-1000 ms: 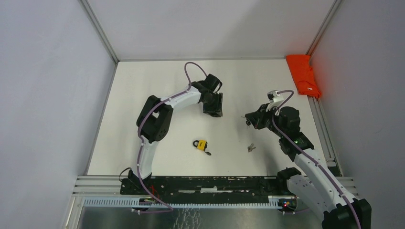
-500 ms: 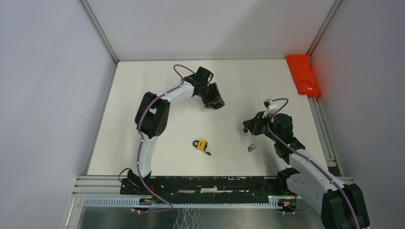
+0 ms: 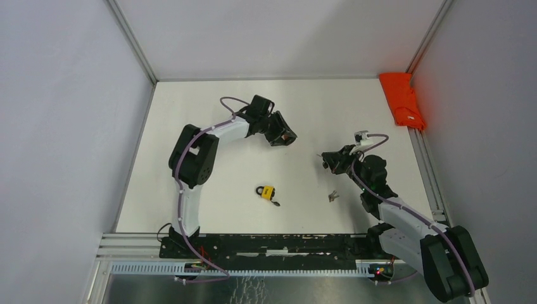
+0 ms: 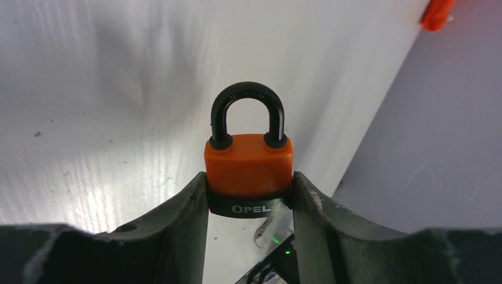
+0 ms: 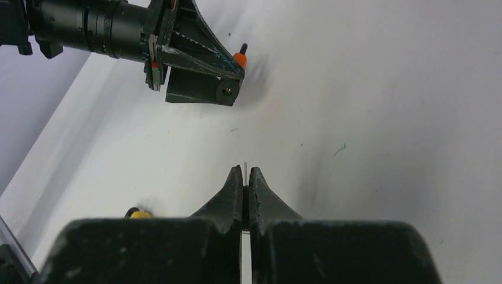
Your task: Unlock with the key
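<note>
My left gripper (image 3: 288, 138) is shut on an orange padlock (image 4: 249, 165) with a black shackle and a black base marked OPEL. It holds the padlock above the table with the shackle pointing away from the wrist. In the right wrist view the left gripper (image 5: 201, 77) sits at upper left, with the padlock (image 5: 239, 58) showing at its tip. My right gripper (image 3: 328, 161) is shut (image 5: 246, 171) on a thin key (image 5: 245, 167) seen edge-on between the fingertips. It points toward the left gripper with a gap between them.
A yellow padlock (image 3: 268, 191) with a key in it lies on the white table, near the front middle. Loose keys (image 3: 332, 196) lie to its right. A red-orange object (image 3: 402, 100) sits at the back right corner. Grey walls enclose the table.
My left gripper has swung back slightly and turned its tip toward the right arm. My right arm has dropped lower and drawn nearer, still pointing left.
</note>
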Action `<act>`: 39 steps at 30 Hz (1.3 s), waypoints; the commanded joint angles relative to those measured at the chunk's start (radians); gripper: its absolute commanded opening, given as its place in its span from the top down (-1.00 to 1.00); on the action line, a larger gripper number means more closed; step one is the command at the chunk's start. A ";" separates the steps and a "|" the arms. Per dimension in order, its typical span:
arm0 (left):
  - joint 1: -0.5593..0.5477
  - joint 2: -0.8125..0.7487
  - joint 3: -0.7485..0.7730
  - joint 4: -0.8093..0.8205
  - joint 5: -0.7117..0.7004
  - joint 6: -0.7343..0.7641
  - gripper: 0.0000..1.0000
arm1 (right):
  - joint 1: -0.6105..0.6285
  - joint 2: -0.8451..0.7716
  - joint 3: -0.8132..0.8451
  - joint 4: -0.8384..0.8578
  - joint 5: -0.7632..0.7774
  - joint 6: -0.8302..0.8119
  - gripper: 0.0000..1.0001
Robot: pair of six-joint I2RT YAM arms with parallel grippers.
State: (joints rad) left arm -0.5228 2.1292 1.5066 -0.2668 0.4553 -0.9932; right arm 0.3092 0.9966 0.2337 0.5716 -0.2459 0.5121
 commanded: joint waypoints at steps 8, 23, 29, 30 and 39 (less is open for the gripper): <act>0.003 -0.228 -0.164 0.423 0.060 -0.269 0.96 | 0.191 0.096 0.017 0.294 0.287 -0.017 1.00; -0.015 -0.362 -0.223 0.402 0.040 -0.346 0.96 | 0.373 0.217 0.078 0.534 0.564 -0.201 1.00; -0.018 -0.376 -0.263 0.438 0.044 -0.374 0.96 | 0.446 0.256 0.109 0.602 0.662 -0.243 1.00; -0.019 -0.377 -0.266 0.443 0.046 -0.378 0.96 | 0.452 0.259 0.117 0.604 0.676 -0.248 1.00; -0.022 -0.372 -0.276 0.492 0.081 -0.411 0.96 | 0.482 0.324 0.157 0.664 0.738 -0.271 1.00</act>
State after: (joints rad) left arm -0.5404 1.8057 1.2251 0.1162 0.4831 -1.3479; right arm 0.7784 1.2926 0.3397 1.1496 0.4469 0.2634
